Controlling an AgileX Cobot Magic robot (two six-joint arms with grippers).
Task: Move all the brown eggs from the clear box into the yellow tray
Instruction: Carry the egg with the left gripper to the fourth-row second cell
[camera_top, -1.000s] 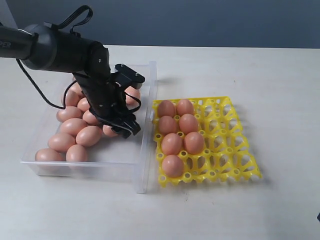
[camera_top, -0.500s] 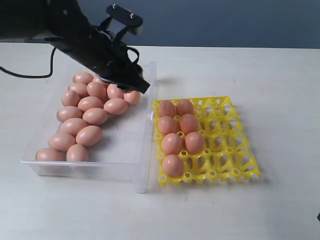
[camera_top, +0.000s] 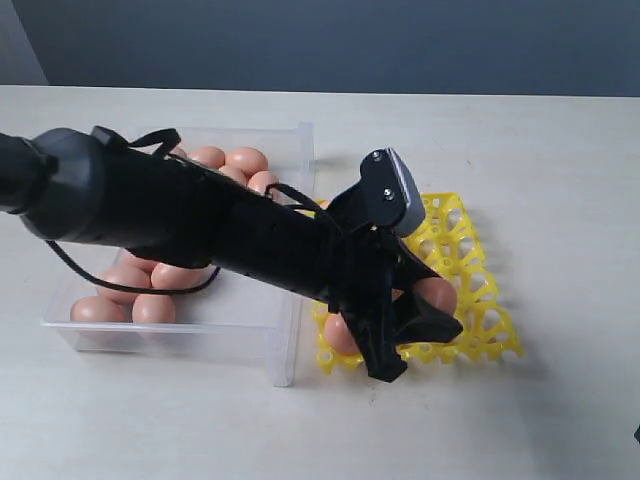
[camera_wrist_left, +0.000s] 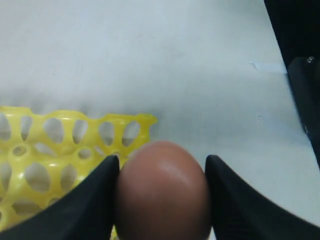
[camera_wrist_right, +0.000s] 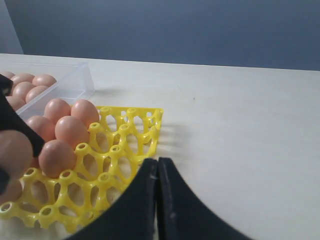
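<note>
My left gripper (camera_top: 432, 305) is shut on one brown egg (camera_top: 438, 292) and hangs over the near right part of the yellow tray (camera_top: 470, 255). In the left wrist view that egg (camera_wrist_left: 162, 192) fills the gap between both black fingers (camera_wrist_left: 95, 200), with a tray corner (camera_wrist_left: 65, 145) below. The tray holds several eggs (camera_wrist_right: 70, 131) in its two left columns, partly hidden by the arm. More eggs (camera_top: 245, 160) lie in the clear box (camera_top: 290, 345). My right gripper (camera_wrist_right: 158, 170) is shut and empty, raised beside the tray (camera_wrist_right: 125, 150).
The left arm (camera_top: 200, 225) stretches from the box across the tray's left half, hiding much of both. Bare pale table (camera_top: 540, 160) surrounds the tray on the right and front. The box wall (camera_wrist_right: 75, 80) stands just left of the tray.
The left arm has swung from over the eggs in the clear box to the right and now holds an egg over the yellow tray.
</note>
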